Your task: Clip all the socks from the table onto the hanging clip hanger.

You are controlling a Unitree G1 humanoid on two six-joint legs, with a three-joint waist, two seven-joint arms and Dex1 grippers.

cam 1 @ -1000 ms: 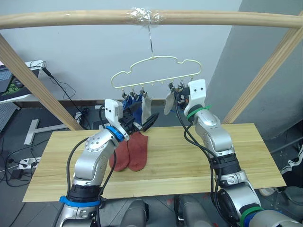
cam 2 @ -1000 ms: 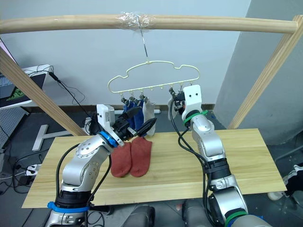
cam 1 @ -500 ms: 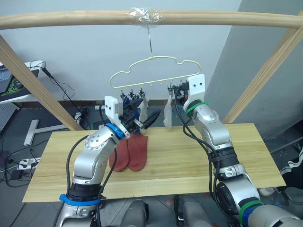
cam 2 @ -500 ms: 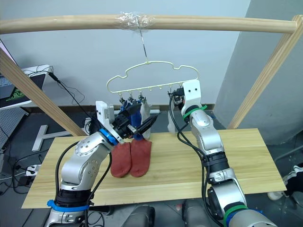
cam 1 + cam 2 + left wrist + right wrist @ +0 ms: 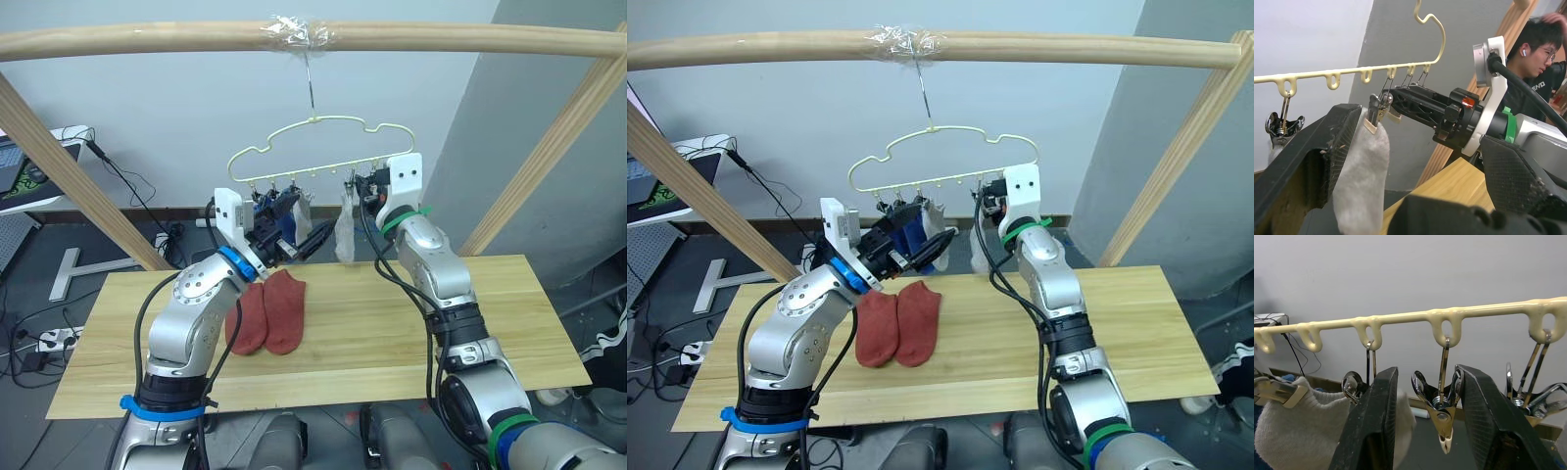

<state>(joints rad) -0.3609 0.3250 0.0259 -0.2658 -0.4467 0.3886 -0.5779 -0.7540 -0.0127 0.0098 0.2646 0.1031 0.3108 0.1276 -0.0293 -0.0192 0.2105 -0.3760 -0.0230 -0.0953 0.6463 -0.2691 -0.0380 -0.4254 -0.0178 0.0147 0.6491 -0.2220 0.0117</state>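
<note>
The cream clip hanger point(image 5: 338, 119) hangs by its hook from the wooden pole. Blue socks point(image 5: 281, 217) and two light grey socks point(image 5: 343, 233) hang from its clips. Two rust-red socks point(image 5: 266, 315) lie side by side on the table point(image 5: 411, 333). My left gripper point(image 5: 299, 230) is raised under the clips and open; in the left wrist view one grey sock point(image 5: 1361, 181) hangs between its spread fingers, pinched by a clip point(image 5: 1373, 115). My right gripper point(image 5: 364, 186) is at the hanger bar point(image 5: 1415, 316), its fingers point(image 5: 1374, 431) apart on either side of an empty metal clip point(image 5: 1442, 413).
A thick wooden pole frame point(image 5: 147, 39) spans overhead, with slanted legs at the left point(image 5: 78, 166) and right point(image 5: 549, 157) of the table. A person point(image 5: 1542, 44) is behind the right side. A desk with a laptop point(image 5: 20, 166) stands at far left.
My left gripper has risen slightly further, already up near the clips before. My right gripper moved slightly up and left, the grey sock beside it now hangs lower, and the hanger swung left.
</note>
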